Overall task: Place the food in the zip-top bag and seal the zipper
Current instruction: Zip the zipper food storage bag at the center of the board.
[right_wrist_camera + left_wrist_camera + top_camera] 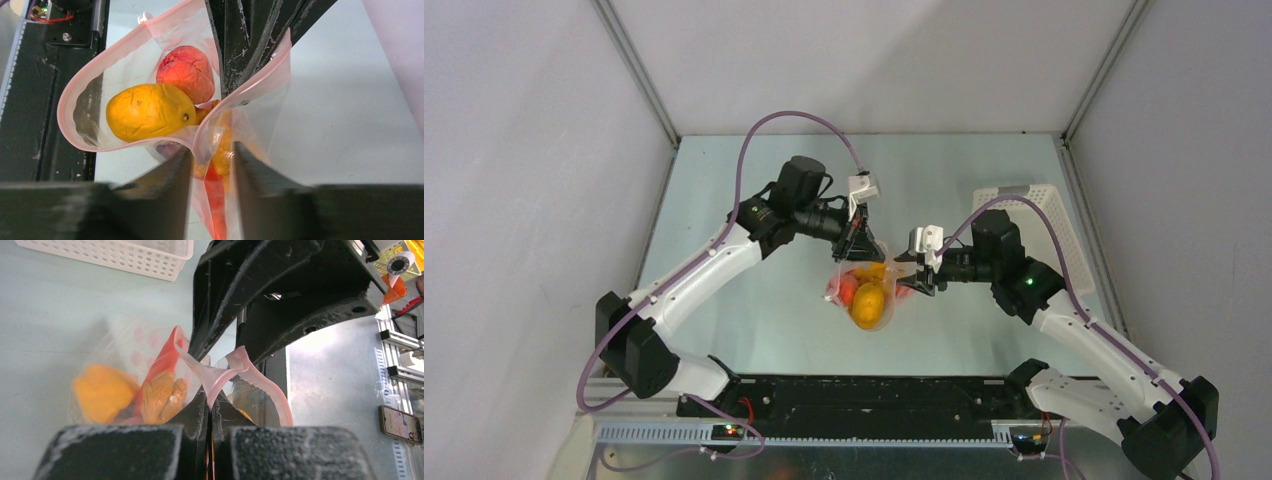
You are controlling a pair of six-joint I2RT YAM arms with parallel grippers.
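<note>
Now left gripper [209, 401] clamps zipper [239, 354] (food [150, 112] inside zip-top bag [127, 57]); right gripper [212, 150] straddles it, parted.

left gripper [210, 407]: fingers pressed together on zipper [220, 375] | right gripper [222, 354]: opposite, fingers apart, astride the zipper's raised loop | bag [125, 347]: mouth partly gaping, holds orange fruit [102, 392], red-orange piece [164, 360], tan lumpy piece [162, 396] | basket [115, 252]: on table [45, 310], far right of bag, apart
</note>
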